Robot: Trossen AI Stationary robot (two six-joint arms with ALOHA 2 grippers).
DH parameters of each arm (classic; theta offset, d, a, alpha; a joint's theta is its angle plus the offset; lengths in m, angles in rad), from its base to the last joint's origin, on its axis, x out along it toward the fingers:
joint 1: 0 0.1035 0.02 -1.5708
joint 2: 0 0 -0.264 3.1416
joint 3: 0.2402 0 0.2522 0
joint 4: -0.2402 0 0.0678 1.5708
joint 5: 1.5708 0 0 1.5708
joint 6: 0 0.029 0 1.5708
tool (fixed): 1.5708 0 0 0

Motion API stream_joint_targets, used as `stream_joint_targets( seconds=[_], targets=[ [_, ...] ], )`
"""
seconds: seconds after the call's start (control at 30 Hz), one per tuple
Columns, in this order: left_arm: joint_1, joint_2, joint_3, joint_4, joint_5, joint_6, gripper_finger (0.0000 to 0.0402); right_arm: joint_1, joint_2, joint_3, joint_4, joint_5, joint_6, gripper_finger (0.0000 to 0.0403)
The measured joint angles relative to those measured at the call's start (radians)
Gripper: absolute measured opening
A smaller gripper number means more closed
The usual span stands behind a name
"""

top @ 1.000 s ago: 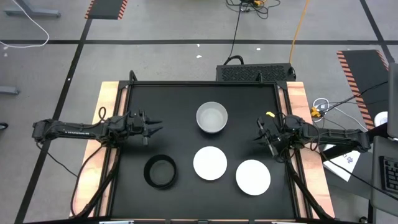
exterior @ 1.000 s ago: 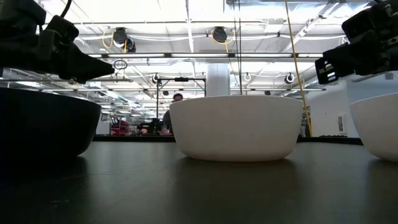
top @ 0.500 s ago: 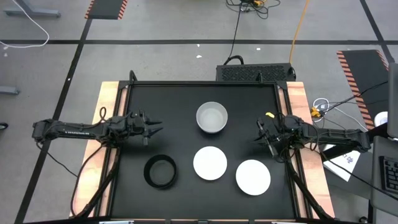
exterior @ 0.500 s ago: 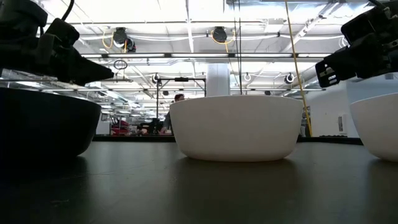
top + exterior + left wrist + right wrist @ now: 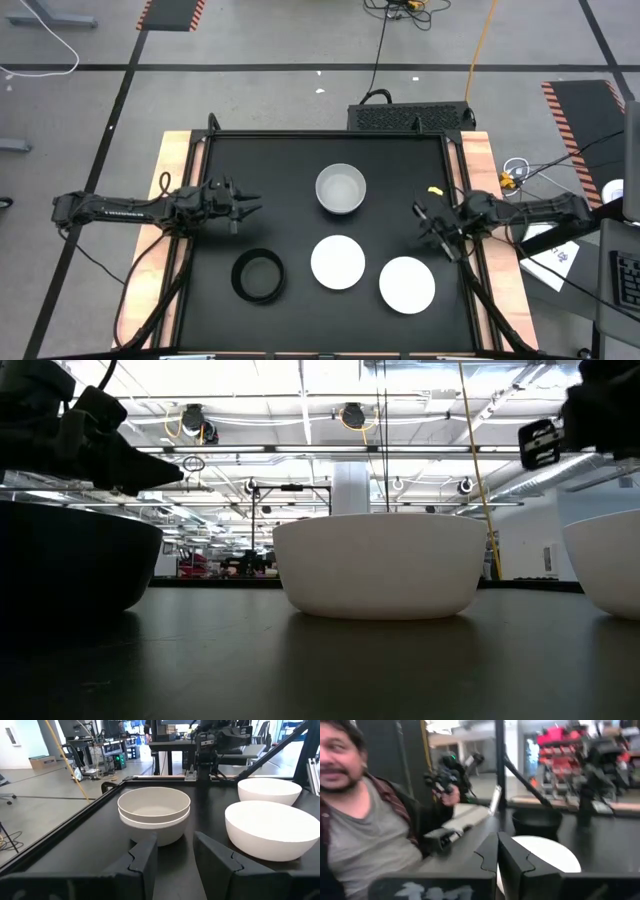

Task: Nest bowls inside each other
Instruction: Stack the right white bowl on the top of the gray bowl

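Observation:
Four bowl shapes rest on their bases on the black table. A light grey bowl (image 5: pixel 341 189) sits toward the far side; in the left wrist view the grey bowl (image 5: pixel 154 812) shows two rims, one nested in the other. One white bowl (image 5: pixel 337 262) stands in the middle, another white bowl (image 5: pixel 407 284) toward the near right, and the black bowl (image 5: pixel 258 276) toward the near left. My left gripper (image 5: pixel 256 204) hovers open at the left, pointing at the grey bowl. My right gripper (image 5: pixel 422 224) hovers shut at the right, beyond the near-right white bowl (image 5: pixel 545 855).
The black table top (image 5: pixel 280 160) has a raised frame and wooden side strips (image 5: pixel 168 200). A person (image 5: pixel 365 820) holding a controller shows in the right wrist view beyond the table. The far left part of the table is bare.
My right gripper has moved a little toward the table's near edge and turned, with its forearm swinging round; in the low view it has shifted up and to the right. The left arm and all bowls have kept still.

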Motion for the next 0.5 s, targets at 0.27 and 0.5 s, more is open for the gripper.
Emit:
stream_joint_targets(
  seconds=[0.27, 0.5],
  targets=[
    [0.000, 0.000, 0.000, 0.040, 0.001, -0.007, 0.0127, 0.042, 0.011, 0.082, 0.060, 0.007, 0.091, 0.0000],
    [0.000, 0.000, 0.001, 0.051, 0.003, -0.029, 0.0127, 0.047, 0.144, 0.285, -0.125, 0.011, 0.052, 0.0008]
  ],
)
